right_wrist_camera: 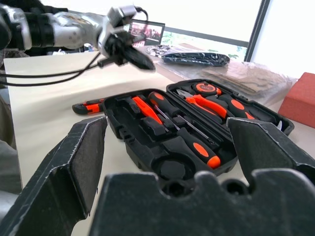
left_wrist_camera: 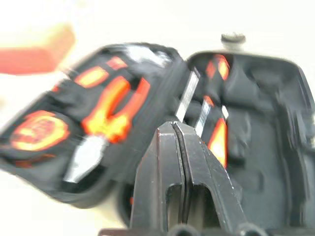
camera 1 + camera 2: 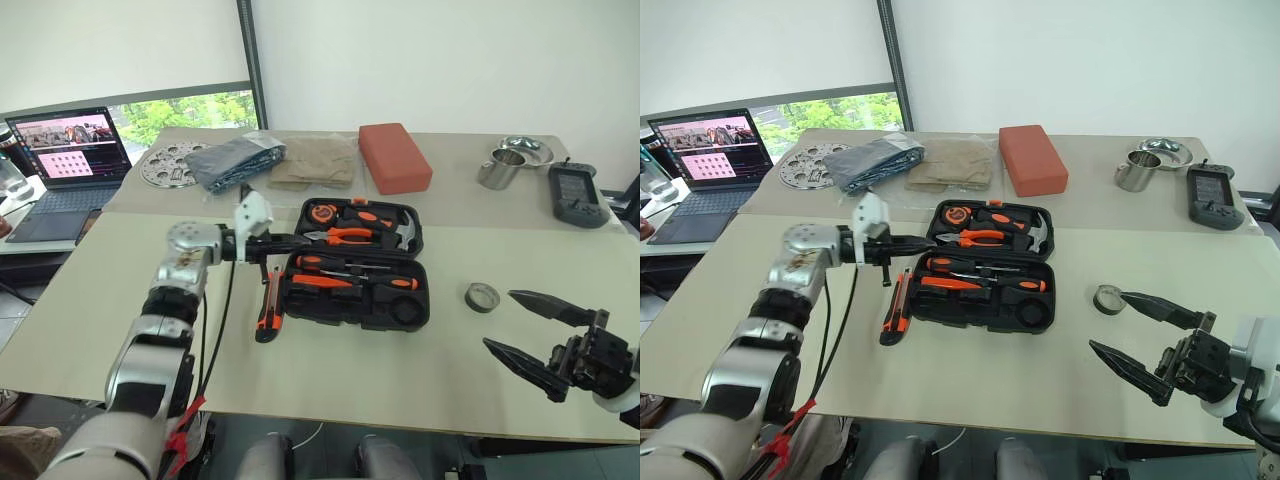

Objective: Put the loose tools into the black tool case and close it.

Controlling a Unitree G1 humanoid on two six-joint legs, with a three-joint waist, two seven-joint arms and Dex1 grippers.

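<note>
Tool case (image 3: 357,265), black and lying open in the middle of the table (image 3: 330,390), already holds the screwdrivers (image 3: 355,282) in its near half. Two loose pieces remain outside it: the orange-black utility knife (image 3: 269,312) flat on the table just beside the case's left edge, and the small grey tape roll (image 3: 482,296) well to its right.

Left gripper (image 3: 300,240) hovers over the case's left side with its fingers pressed together and nothing between them; the right gripper (image 3: 530,332) hangs near the tape roll, jaws spread wide and empty.

Next pick is probably the knife (it sits closest to the left arm). To do it well, the left fingers must part first, come down across the knife's narrow width near mid-handle, and avoid nudging the case. An empty moulded slot should be chosen before lowering it.
</note>
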